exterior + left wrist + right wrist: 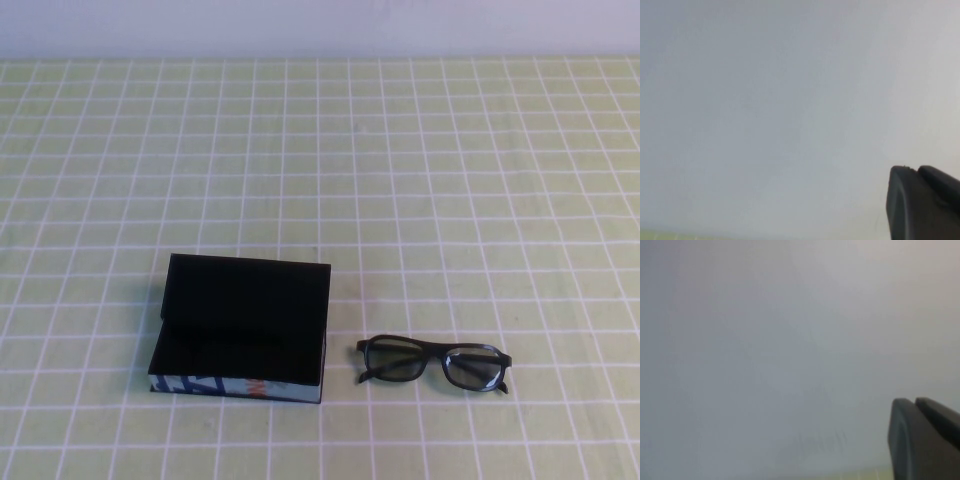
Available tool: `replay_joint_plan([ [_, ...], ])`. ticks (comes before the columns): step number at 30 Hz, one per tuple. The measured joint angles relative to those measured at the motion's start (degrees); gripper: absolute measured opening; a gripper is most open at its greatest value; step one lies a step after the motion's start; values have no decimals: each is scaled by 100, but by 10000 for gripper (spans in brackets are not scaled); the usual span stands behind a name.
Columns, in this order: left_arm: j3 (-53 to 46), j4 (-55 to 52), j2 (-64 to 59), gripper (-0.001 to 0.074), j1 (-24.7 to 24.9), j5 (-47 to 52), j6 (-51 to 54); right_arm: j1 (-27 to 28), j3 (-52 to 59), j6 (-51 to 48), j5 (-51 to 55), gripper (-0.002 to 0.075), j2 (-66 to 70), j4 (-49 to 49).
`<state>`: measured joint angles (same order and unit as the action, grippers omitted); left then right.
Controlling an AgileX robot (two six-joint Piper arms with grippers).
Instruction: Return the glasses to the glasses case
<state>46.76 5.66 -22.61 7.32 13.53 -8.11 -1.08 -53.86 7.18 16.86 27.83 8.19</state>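
Left claw (922, 202), right claw (925, 440) facing wall

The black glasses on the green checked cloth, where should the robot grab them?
Probably the bridge of the black plastic-framed glasses, from straight above: they rest on the cloth beside the open black glasses case, arms folded. Neither the left gripper nor the right gripper is near yet.

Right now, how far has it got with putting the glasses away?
Barely begun. Done: the case lies open. In hand: nothing; the left claw and right claw face a blank wall, away from the table. Left: lifting the glasses, which lie beside the case, into it.
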Motion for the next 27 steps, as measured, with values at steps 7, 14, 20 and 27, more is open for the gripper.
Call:
replay_joint_plan([
  [7,10,-136,-704,-3,0,976,0,0,-271,-390,1490,-18,1652,-152],
  [14,10,-172,-1255,-3,0,2090,10,-298,-271,-770,2405,-18,2763,367],
  [20,10,-172,-1733,-3,0,2824,10,-1089,-288,-2631,3118,-18,3685,427],
  [27,10,-13,-2094,-3,0,3230,10,-2194,-784,-4109,3976,-18,4824,383],
])
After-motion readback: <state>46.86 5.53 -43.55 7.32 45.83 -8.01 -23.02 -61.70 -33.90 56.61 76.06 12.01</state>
